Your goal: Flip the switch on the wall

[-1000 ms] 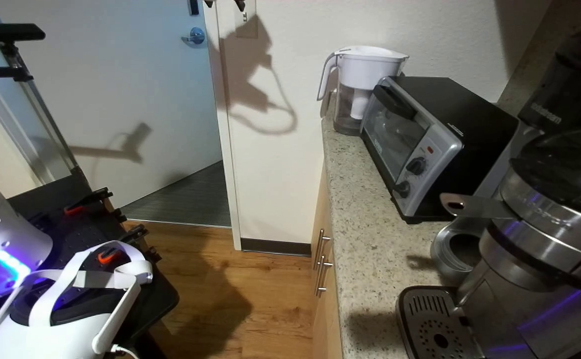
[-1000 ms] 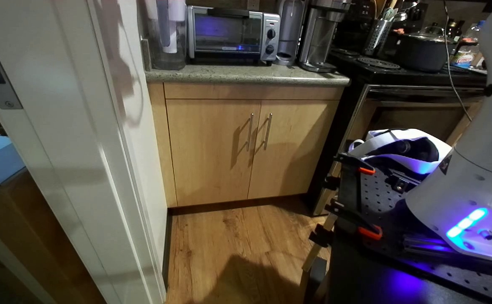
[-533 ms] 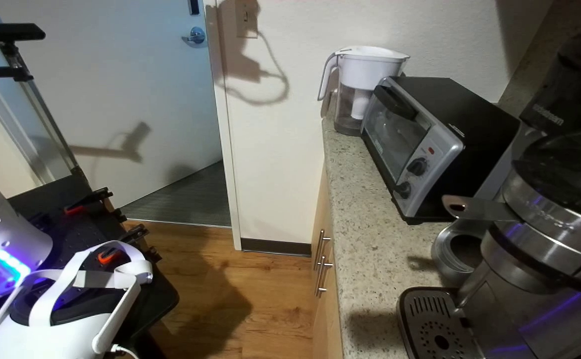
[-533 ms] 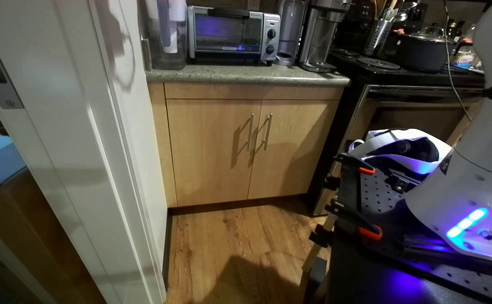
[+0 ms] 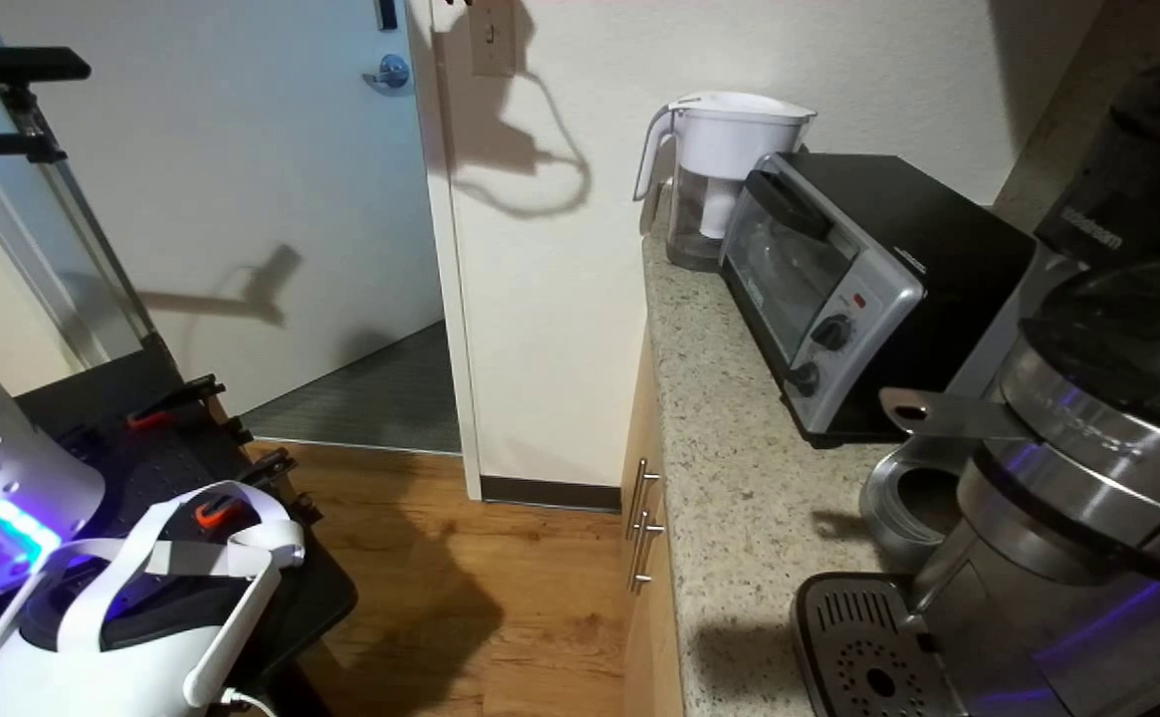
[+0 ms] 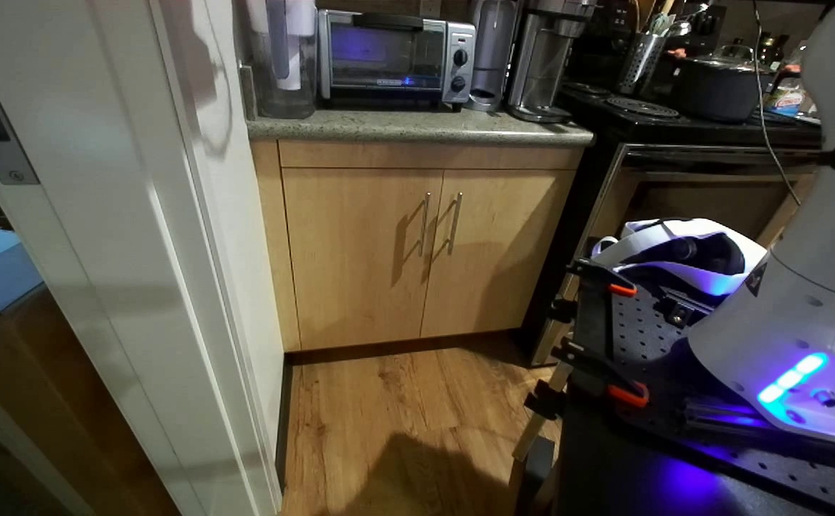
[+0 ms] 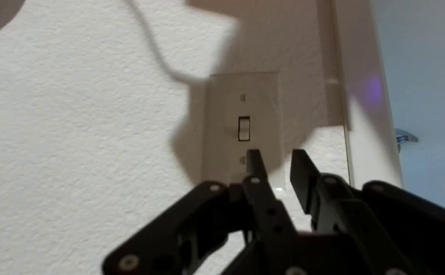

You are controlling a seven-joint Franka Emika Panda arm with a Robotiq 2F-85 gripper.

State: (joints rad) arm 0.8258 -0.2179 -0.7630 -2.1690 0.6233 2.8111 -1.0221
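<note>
In the wrist view the switch [image 7: 244, 128] is a small light toggle in an upright plate, framed by a thin dark line. The textured white wall [image 7: 92, 152] surrounds its plate. My gripper [image 7: 276, 151] has its two dark fingers a moderate gap apart, nothing between them. Its left finger [image 7: 256, 164] overlaps the plate's lower right part in that picture; whether it touches the plate cannot be told. An exterior view shows the switch plate [image 5: 492, 37] in shadow near the picture's top, with only the dark fingertips [image 5: 449, 2] just showing at the upper edge. The rest of the gripper is cut off there.
Beside the plate runs a white door frame [image 7: 375, 152], with a door and its lever handle [image 5: 392, 71] beyond. A water pitcher [image 5: 739, 139] and toaster oven [image 5: 838, 299] stand on the counter [image 5: 729, 478]. A white headset [image 5: 131, 637] lies by the arm's base.
The fingertips, wide apart at the picture's top edge a second ago, left view and now show again much closer together. The arm's shadow on the wall rose, then shifted slightly right.
</note>
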